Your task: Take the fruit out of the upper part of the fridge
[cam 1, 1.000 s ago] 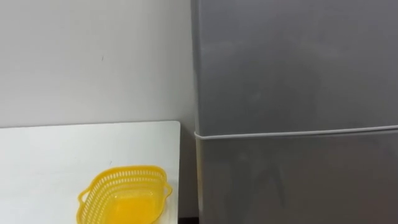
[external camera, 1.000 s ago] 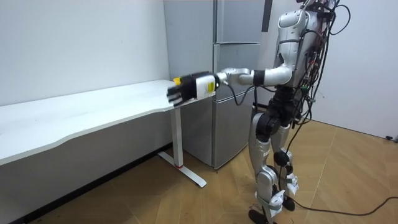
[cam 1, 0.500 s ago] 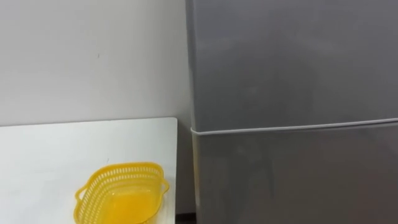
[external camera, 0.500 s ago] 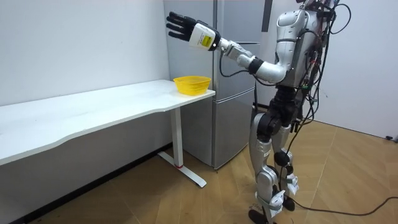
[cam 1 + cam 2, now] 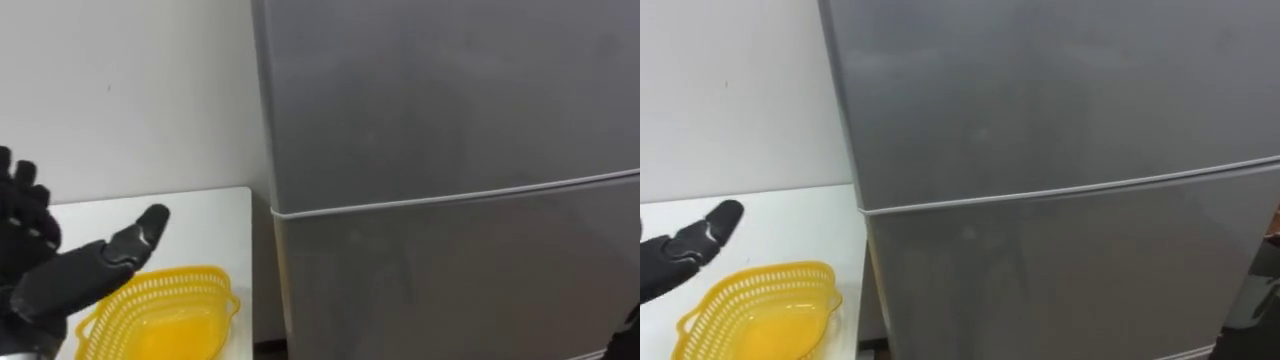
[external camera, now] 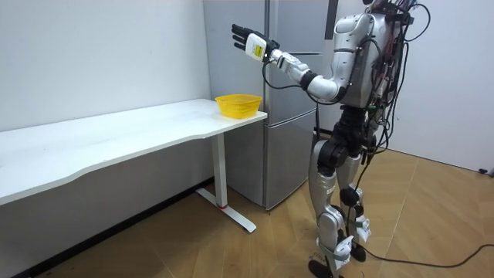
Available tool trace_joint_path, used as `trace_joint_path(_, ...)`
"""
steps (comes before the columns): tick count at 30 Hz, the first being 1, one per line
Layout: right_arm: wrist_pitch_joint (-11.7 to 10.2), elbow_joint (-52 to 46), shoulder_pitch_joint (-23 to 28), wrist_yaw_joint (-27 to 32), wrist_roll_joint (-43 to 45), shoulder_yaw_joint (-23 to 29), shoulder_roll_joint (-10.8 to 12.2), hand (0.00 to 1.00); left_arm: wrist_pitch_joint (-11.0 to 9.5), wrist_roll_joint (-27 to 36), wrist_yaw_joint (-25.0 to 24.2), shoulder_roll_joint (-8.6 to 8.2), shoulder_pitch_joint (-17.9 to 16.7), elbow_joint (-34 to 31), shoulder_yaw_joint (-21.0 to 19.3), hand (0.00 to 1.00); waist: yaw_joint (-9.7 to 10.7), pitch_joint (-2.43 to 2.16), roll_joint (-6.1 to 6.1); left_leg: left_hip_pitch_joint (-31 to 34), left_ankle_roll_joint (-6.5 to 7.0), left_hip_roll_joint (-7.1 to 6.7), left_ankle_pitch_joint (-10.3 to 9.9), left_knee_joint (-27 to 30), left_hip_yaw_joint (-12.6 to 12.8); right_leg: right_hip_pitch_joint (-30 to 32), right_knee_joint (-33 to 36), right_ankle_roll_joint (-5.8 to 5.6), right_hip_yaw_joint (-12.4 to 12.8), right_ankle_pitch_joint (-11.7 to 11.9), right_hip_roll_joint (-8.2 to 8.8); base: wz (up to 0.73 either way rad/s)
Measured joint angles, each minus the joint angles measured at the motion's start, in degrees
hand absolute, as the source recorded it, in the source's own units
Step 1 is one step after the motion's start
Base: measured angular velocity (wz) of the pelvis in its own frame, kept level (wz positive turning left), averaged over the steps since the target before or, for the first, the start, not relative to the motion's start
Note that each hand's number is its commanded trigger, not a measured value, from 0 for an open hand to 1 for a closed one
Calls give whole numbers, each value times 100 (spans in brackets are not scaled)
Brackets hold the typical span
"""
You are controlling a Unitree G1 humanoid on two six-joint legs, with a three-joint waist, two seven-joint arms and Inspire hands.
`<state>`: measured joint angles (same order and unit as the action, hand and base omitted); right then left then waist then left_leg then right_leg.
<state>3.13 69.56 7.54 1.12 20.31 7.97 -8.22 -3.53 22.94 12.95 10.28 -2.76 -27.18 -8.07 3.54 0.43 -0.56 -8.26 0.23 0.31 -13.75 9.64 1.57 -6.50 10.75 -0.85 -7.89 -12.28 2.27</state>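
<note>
The grey fridge [image 5: 440, 100] fills the right of the eye views, both doors closed, a pale seam [image 5: 450, 198] dividing upper door from lower. In the room view I stand facing the fridge [image 6: 297, 31]. My left hand [image 5: 60, 280] is raised at shoulder height, open with straight spread fingers, to the left of the upper door and apart from it; it also shows as my left hand [image 6: 245, 38] in the room view. A dark edge of my right hand [image 5: 1268, 275] shows low at the right border.
A yellow slatted basket [image 5: 160, 315] sits at the near corner of the white table [image 5: 205, 205], right beside the fridge's left side. The table [image 6: 116, 135] runs along the white wall toward the room view's left. Wooden floor lies around me.
My left arm has swung up from table height, past the basket, to shoulder height near the upper door. The eye views have shifted, so the fridge sits further left.
</note>
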Motion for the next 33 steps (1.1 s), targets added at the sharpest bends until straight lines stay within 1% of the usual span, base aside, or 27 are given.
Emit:
trace_joint_path(4,-6,101,-33,0,-5,-11,-7,0,10,3,-301,2,87,0,59,0,83,-8,-24,-3,0,9,0,-3,8,1,-1,5,11,3,-8,-2)
trace_joint_path(8,13,215,-50,-3,4,-21,-6,0,141,2,-616,4,109,0,177,0,116,-9,-42,-13,0,17,0,-24,16,-14,-4,7,41,4,-19,-2)
trace_joint_path(12,18,219,-72,-16,4,-14,-6,0,270,-1,-882,6,109,0,191,0,188,-7,-44,-22,0,17,0,-24,9,-30,-13,7,41,4,-20,0)
trace_joint_path(15,53,217,-88,-55,4,-12,-9,0,347,-1,-1009,6,109,0,190,0,228,0,-54,-23,0,17,0,-24,13,-30,-13,7,41,4,-21,0)
trace_joint_path(19,72,219,-91,-66,10,-11,-12,0,374,-5,-1141,7,111,0,191,0,248,9,-69,-30,0,17,0,-22,14,-25,-11,7,49,4,-23,0)
trace_joint_path(23,75,235,-113,-69,25,-12,-12,0,472,-18,-1249,8,228,2,202,0,250,12,-77,-26,0,20,0,-21,6,-5,-7,11,67,7,-29,0)
trace_joint_path(28,71,230,-139,-55,98,-21,-12,0,504,-88,-1378,10,339,40,243,0,263,20,-91,-30,0,23,0,-20,22,-2,-7,16,72,12,-32,0)
trace_joint_path(30,72,231,-136,-58,175,-56,-11,0,516,-126,-1432,10,376,151,263,0,264,22,-94,-31,0,30,0,-20,58,-1,-6,17,73,13,-35,0)
trace_joint_path(33,73,229,-137,-61,242,-59,-11,0,615,-129,-1489,9,377,200,265,0,265,27,-90,-25,0,33,0,-20,81,13,-4,19,72,15,-37,-4)
